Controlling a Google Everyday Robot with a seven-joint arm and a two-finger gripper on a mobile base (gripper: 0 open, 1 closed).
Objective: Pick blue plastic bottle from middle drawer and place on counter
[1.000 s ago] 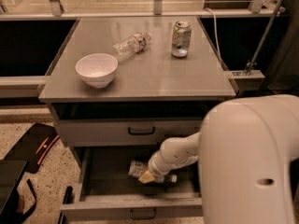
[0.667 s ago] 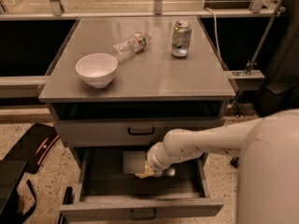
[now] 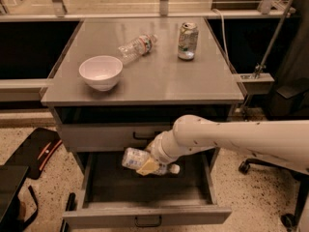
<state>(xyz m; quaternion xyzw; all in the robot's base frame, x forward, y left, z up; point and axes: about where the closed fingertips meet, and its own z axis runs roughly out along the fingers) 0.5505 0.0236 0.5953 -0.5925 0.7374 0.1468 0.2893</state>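
Blue bottle (image 3: 133, 157) held sideways in the open drawer (image 3: 120, 191) — gripper (image 3: 148, 166) jaws clenched round its middle.
Light, thin-walled, slick — it probably dents easily, so a gentle mid-body hold suits it.

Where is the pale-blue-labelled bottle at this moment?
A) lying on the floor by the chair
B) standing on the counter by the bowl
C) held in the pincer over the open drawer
C: the pincer grips the bottle sideways above the drawer floor.

Yellowish gripper (image 3: 148, 166) jaws over grey middle drawer (image 3: 145, 214); bottle (image 3: 132, 158) label bluish-white.
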